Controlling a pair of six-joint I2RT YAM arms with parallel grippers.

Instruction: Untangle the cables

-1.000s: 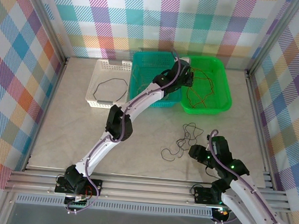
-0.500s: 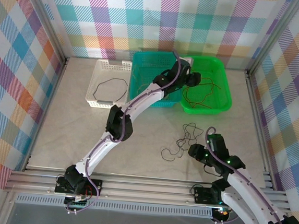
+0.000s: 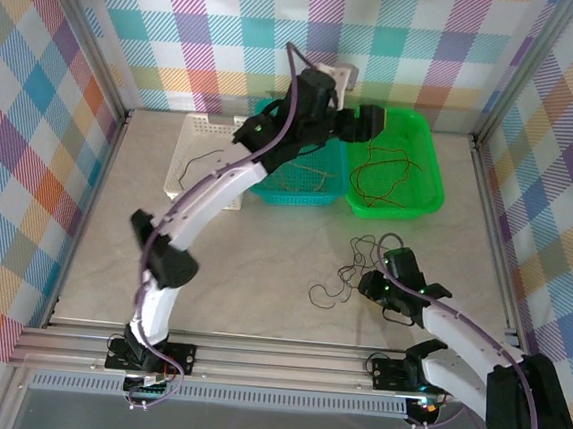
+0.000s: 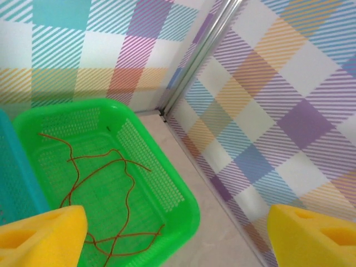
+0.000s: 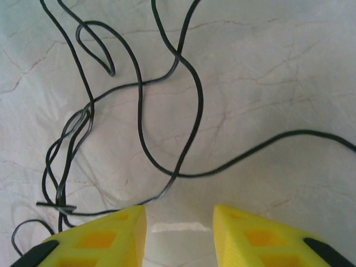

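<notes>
A tangle of thin black cables [image 3: 347, 270] [image 5: 139, 128] lies on the marble table. My right gripper [image 3: 373, 285] [image 5: 179, 214] sits low just to the right of it. Its yellow fingers stand a little apart with bare table between them, and one strand runs just past the left fingertip [image 5: 130, 214]. A red-brown cable [image 3: 385, 178] [image 4: 111, 167] lies loose in the green basket [image 3: 429, 192] [image 4: 183, 206]. My left gripper [image 3: 363, 119] [image 4: 178, 222] hangs high over that basket's far left corner, wide open and empty.
A teal basket [image 3: 264, 191] holding thin yellowish wires [image 3: 300, 176] stands left of the green one. A white basket [image 3: 199, 127] with one black cable [image 3: 211, 163] stands further left. Checked walls and metal posts [image 4: 194, 55] close in the back and the sides.
My left gripper has opened wide and risen up and back from the green basket, and the arm now arches higher. My right gripper has crept toward the black tangle with its jaws narrowing.
</notes>
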